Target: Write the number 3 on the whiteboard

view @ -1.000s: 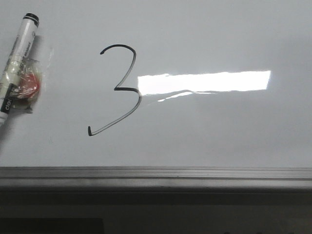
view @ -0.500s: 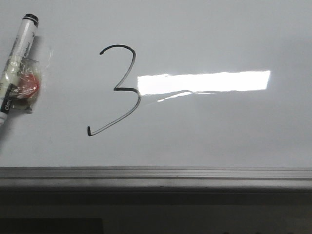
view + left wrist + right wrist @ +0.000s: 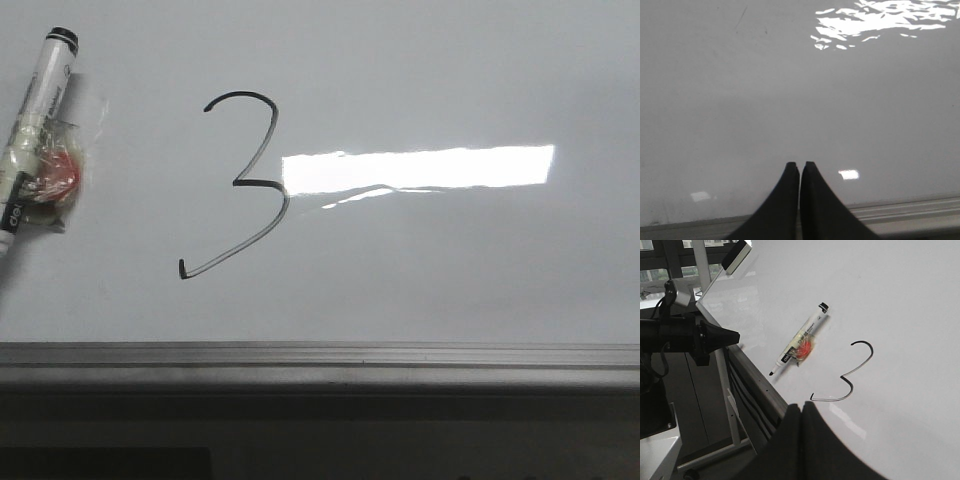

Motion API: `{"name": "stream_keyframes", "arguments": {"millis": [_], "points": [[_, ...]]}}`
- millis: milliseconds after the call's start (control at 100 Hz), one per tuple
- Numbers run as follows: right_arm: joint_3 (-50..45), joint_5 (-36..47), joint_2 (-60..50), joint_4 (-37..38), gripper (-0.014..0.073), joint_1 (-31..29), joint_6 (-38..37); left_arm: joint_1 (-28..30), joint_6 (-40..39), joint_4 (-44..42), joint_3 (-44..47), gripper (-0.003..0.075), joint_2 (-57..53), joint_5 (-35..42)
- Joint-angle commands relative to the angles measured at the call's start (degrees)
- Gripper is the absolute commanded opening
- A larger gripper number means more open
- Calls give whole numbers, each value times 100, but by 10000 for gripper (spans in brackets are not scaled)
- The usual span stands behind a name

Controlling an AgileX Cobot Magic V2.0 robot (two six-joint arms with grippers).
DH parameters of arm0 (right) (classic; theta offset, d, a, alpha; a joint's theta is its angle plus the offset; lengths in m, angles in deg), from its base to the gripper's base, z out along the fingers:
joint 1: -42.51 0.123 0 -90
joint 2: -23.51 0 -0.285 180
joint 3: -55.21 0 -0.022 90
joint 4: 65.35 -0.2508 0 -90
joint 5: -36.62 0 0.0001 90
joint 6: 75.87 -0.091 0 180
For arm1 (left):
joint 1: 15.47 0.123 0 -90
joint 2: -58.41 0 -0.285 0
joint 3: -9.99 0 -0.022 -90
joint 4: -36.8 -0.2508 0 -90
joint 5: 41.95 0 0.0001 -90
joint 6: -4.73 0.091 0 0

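Already the number 3 (image 3: 240, 185) stands finished on the whiteboard (image 3: 450, 280), left of centre. Both claws, left gripper (image 3: 800, 167) and right gripper (image 3: 801, 407), hang closed, empty; the right seems nearer.
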Motion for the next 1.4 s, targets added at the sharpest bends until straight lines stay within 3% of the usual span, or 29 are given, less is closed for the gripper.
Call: {"name": "stream_keyframes", "arguments": {"millis": [0, 450, 650, 860, 1130, 1390], "points": [[143, 480, 1, 38, -66, -28, 53, 19, -2, 8, 188, -20, -143, 247], [143, 291, 1, 38, -66, -28, 53, 19, -2, 8, 188, -20, -143, 247], [8, 442, 1, 38, -66, -446, 53, 19, -2, 8, 188, -20, -143, 247], [-454, 1129, 1, 38, -66, -1628, 53, 19, -2, 8, 188, -20, -143, 247], [-1738, 2796, -14, -207, -66, -3573, 0, 19, -2, 8, 188, -20, -143, 247], [-1713, 1894, -64, -207, -66, -5007, -237, 19, -2, 8, 188, -20, -143, 247]]}}
